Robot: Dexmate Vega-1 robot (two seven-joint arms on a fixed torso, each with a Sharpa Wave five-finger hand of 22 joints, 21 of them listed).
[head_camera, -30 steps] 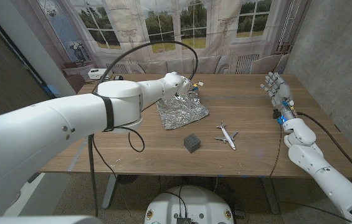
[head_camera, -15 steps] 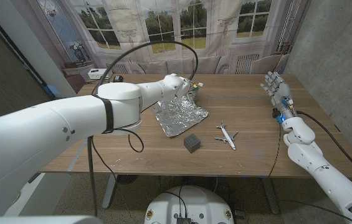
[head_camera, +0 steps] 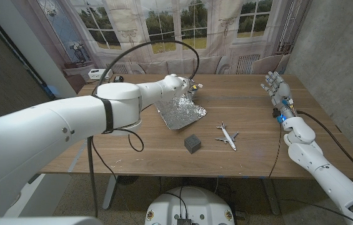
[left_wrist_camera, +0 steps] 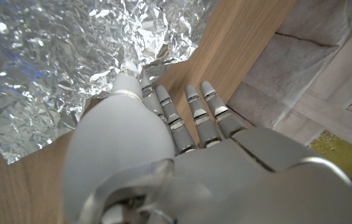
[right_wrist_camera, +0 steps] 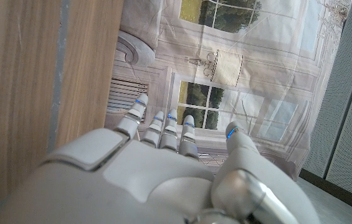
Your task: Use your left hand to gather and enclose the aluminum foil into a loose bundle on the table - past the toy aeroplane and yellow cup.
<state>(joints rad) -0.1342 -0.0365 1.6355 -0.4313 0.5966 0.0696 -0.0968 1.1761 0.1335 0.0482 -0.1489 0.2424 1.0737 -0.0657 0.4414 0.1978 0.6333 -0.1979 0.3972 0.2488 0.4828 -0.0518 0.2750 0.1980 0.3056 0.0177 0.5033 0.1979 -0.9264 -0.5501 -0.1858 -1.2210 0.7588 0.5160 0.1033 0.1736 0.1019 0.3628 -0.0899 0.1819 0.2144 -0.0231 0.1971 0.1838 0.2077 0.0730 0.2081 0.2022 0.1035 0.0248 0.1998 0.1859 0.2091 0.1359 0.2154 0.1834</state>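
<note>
A crumpled sheet of aluminum foil (head_camera: pixel 181 114) lies at the table's middle, its far edge raised against my left hand (head_camera: pixel 180 84). In the left wrist view the hand (left_wrist_camera: pixel 163 143) has its fingers (left_wrist_camera: pixel 195 115) stretched out along the wood, and the thumb tip meets the foil's (left_wrist_camera: pixel 51 56) edge. The foil's edge is gripped in the hand. The white toy aeroplane (head_camera: pixel 227 135) lies nearer me, to the right of the foil. A small yellow thing (head_camera: pixel 194 88) peeks out beside my left hand. My right hand (head_camera: pixel 278 92) stands upright at the table's right side, fingers apart and holding nothing.
A dark grey cube (head_camera: pixel 192 144) sits on the wood just in front of the foil, left of the aeroplane. A black cable (head_camera: pixel 164 47) arcs over my left arm. The table's far edge (head_camera: pixel 238 75) runs behind the foil, with a windowed wall beyond.
The foil has drawn in a little toward my left hand; its right corner has pulled back and its far side stands higher. My right hand has stayed put.
</note>
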